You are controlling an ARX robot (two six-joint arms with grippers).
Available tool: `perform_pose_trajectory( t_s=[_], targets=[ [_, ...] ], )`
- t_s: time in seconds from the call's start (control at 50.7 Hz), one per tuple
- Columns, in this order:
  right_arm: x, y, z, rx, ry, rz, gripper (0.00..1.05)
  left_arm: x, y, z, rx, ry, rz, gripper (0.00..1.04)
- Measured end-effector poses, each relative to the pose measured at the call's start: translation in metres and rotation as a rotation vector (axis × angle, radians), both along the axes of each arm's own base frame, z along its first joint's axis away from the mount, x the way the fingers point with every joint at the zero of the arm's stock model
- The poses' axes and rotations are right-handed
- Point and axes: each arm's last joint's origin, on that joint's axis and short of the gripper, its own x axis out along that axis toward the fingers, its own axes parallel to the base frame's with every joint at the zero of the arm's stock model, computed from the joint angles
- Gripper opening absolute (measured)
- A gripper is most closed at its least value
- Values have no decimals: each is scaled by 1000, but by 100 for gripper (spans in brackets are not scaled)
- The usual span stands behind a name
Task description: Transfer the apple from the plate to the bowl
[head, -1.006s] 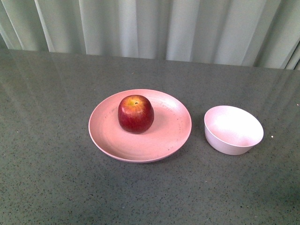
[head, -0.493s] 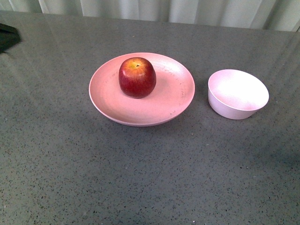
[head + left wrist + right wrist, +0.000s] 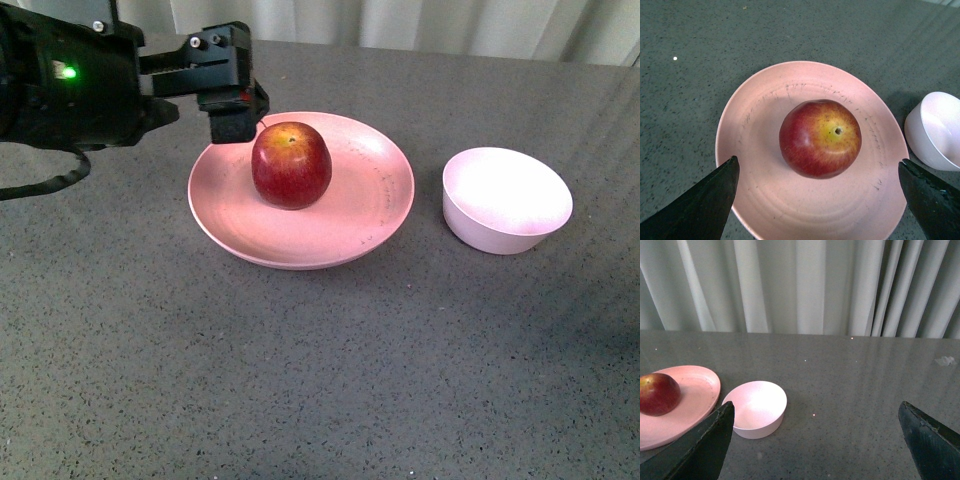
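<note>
The round, dark red apple (image 3: 291,165) sits on the wide pink plate (image 3: 330,235), toward the far edge of the grey table (image 3: 300,380). The left claw (image 3: 238,112) hangs just above it on the far-left-corner side, fingers wide apart. It is the nearer claw. The right claw (image 3: 815,412) is spread apart too, but farther off. The small pale bowl (image 3: 507,200) stands beside the plate, toward the right edge.

Grey table (image 3: 300,390), pink plate (image 3: 365,215), pale bowl (image 3: 507,200)

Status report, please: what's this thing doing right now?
Left tool open, hovering by apple. Right tool open. Apple on plate, bowl empty. Nothing between them.
</note>
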Motion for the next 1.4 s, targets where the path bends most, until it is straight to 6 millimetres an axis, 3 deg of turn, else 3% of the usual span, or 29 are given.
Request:
perform_pose_trajectory(
  t_s=[0.158, 0.355, 1.282, 1.4],
  targets=[
    [0, 0, 0, 0, 0, 0, 96, 19, -16, -11, 45, 6, -25, 96],
    [0, 0, 0, 0, 0, 0, 96, 29, -26, -16, 70, -5, -36, 96],
    [0, 0, 0, 0, 0, 0, 96, 54, -59, -45, 192, 27, -73, 96],
    [0, 0, 0, 0, 0, 0, 96, 55, -62, -46, 213, 18, -72, 78]
  ],
)
